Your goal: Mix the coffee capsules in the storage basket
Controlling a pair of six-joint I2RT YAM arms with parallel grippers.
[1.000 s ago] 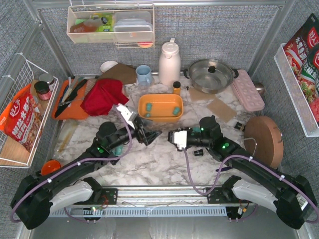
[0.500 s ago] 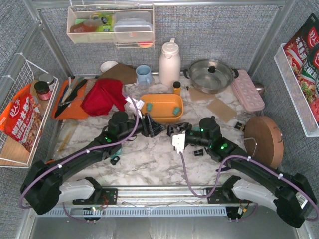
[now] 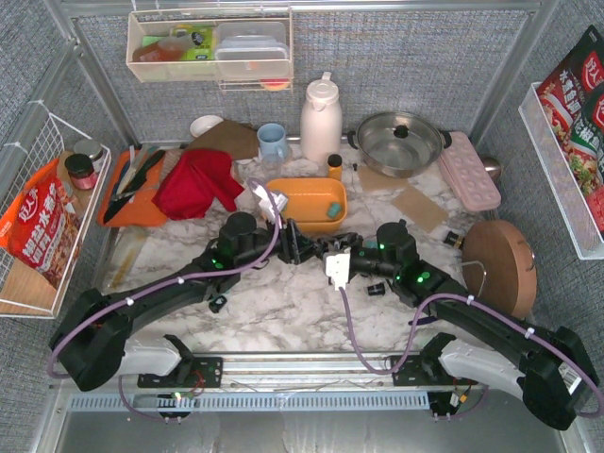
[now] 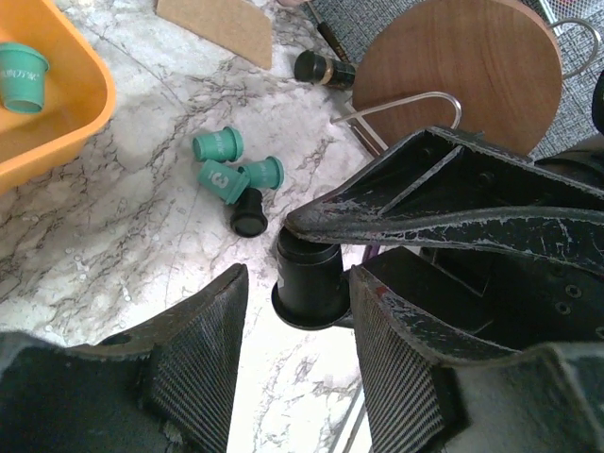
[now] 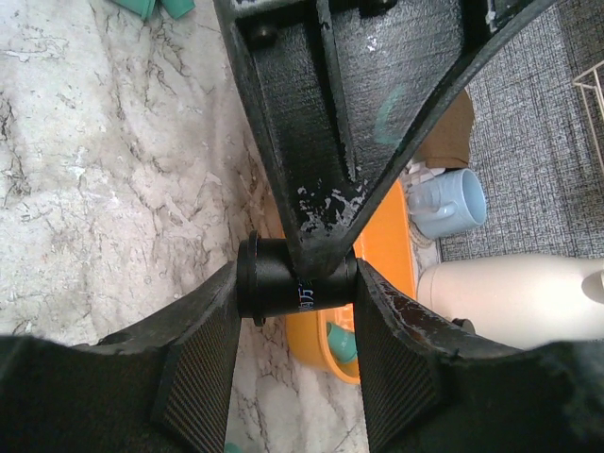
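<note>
Several capsules point(image 4: 226, 179) lie loose on the counter point(image 4: 113, 245), and only one shows in the basket point(image 4: 80, 104), so most work remains. Right fingers point(image 5: 198, 368) grip a black capsule point(image 5: 283, 283) near the basket; left fingers point(image 4: 193, 368) straddle it, unclosed.

- A white, grey-veined marble-patterned tabletop point(image 3: 283, 311) is laid as the work surface.
- Grey woven fabric walls point(image 3: 406, 57) are set on three sides.
- Silver metal frame posts point(image 3: 510, 75) are fixed at the corners.
- A white wire rack point(image 3: 28, 132) is hung on the left wall.
</note>
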